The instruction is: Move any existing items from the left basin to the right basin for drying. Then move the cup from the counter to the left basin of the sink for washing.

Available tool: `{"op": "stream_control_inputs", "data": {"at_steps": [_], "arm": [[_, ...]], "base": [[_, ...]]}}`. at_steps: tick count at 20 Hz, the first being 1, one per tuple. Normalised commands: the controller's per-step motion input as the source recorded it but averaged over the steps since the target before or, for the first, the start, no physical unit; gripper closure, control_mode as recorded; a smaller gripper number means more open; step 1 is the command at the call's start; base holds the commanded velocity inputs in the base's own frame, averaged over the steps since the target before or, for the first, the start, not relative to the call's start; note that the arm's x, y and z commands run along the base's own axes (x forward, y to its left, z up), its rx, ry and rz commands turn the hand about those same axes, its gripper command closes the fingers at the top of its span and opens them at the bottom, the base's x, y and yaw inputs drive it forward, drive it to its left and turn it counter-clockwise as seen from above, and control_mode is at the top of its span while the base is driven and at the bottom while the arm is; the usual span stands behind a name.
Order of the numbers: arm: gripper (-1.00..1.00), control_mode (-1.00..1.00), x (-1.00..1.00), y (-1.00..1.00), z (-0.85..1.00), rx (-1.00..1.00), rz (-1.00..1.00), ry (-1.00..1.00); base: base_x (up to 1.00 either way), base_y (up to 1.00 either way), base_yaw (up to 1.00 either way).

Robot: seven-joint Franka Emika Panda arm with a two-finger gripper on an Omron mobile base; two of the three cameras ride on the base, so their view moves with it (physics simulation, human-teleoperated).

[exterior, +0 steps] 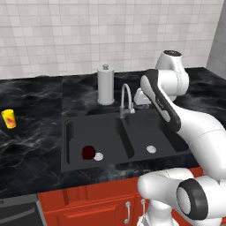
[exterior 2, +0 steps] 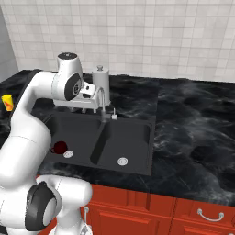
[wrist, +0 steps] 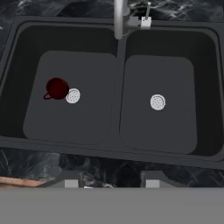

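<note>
Maroon mug [wrist: 57, 88] first: you will find it left of centre in the hand view, lying on the floor of the left basin [wrist: 65, 118] just beside, perhaps touching, that basin's silver drain [wrist: 73, 96], with a small handle-like nub poking toward the frame's left. In the left base view it shows low in the middle of the frame, and in the right base view left of centre, just beside the arm. So the first job is not yet done: the right basin [wrist: 157, 127] holds nothing but its own drain [wrist: 157, 102]. The yellow cup [exterior: 9, 118] has not been touched either; you see it at the far left of the left base view, standing on the black marble counter [exterior: 35, 101], well apart from the sink [exterior: 66, 132]. The gripper [wrist: 111, 180] hangs high above the sink near the faucet [exterior: 126, 99], empty, its two dark tips set apart at the bottom of the hand view with nothing between them. A paper towel roll [exterior: 105, 86] stands behind the faucet. By my reading, both moves are ahead of you: mug across the divider, then cup into the left basin.
</note>
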Motion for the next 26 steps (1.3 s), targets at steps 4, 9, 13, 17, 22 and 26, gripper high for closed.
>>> {"op": "stream_control_inputs", "data": {"at_steps": [4, 9, 13, 17, 22, 26], "arm": [[-1.0, 1.0, 0.0, 0.0, 0.0, 0.0, 0.0, 0.0], [-1.0, 1.0, 0.0, 0.0, 0.0, 0.0, 0.0, 0.0], [-1.0, 1.0, 0.0, 0.0, 0.0, 0.0, 0.0, 0.0], [-1.0, 1.0, 0.0, 0.0, 0.0, 0.0, 0.0, 0.0], [-1.0, 1.0, 0.0, 0.0, 0.0, 0.0, 0.0, 0.0], [-1.0, 1.0, 0.0, 0.0, 0.0, 0.0, 0.0, 0.0]], "base": [[0.0, 0.0, 0.0], [0.07, 0.0, 0.0], [0.24, 0.08, -0.02], [0.28, 0.23, -0.04], [0.34, 0.32, -0.07], [0.29, 0.35, -0.06]]}}
